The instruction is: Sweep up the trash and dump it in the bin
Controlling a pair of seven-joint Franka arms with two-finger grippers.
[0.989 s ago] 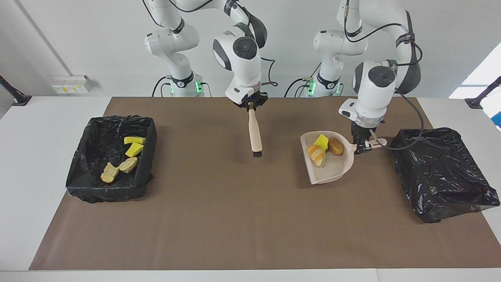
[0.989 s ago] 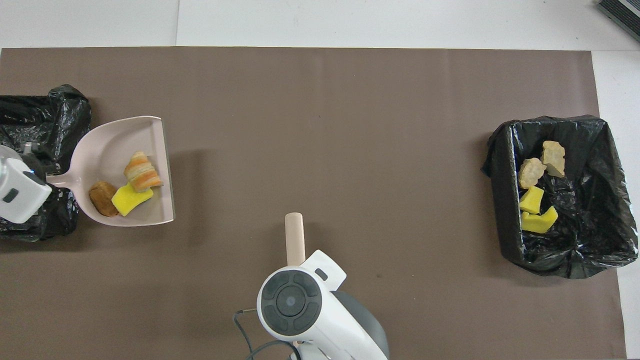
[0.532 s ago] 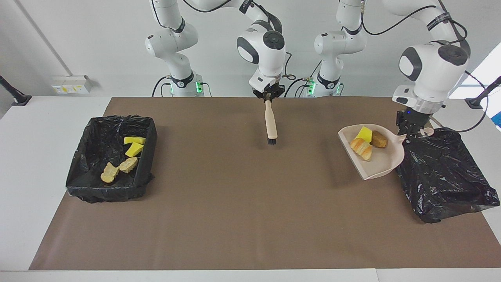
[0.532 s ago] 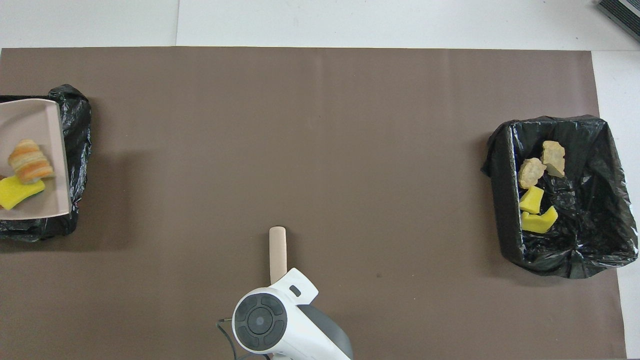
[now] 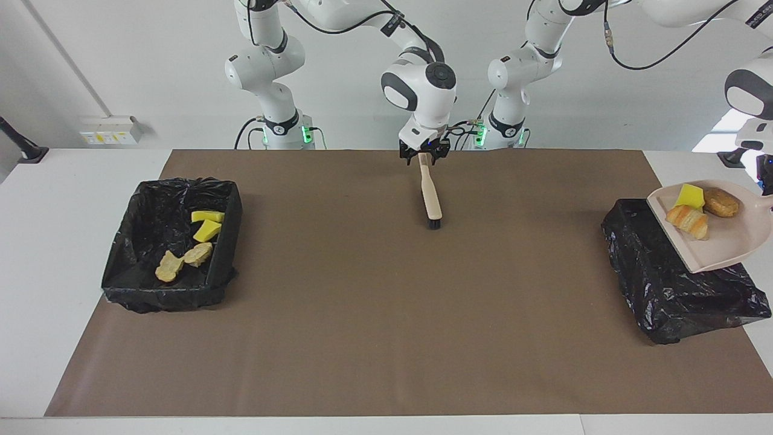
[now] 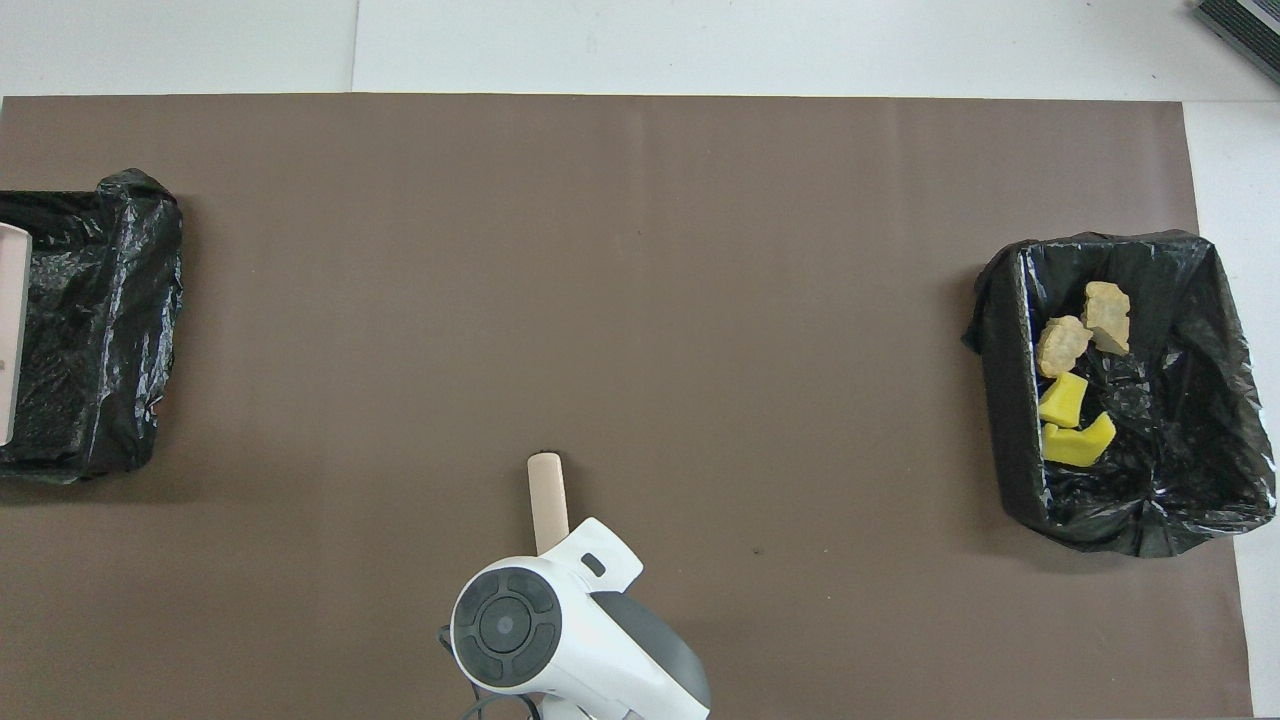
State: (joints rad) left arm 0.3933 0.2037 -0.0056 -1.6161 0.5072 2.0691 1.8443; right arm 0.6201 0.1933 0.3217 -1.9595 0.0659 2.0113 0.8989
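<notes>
Beige dustpan (image 5: 718, 241) hangs over the black bin (image 5: 664, 284) at the left arm's end. It carries three scraps (image 5: 688, 220), and the left pincer (image 5: 768, 178) is clamped on its handle. Tipping comes next, I judge. The right pincer (image 5: 424, 154) meets a brush (image 5: 430, 193); clamped or loose, I cannot tell. The wall is white. Overhead, four scraps (image 6: 1065, 400) lie in the other bin (image 6: 1190, 470) on the brown-papered bench (image 6: 640, 250).

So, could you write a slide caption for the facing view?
The left gripper holds the dustpan with three trash scraps over a black bin; the brush is at the right gripper.
</notes>
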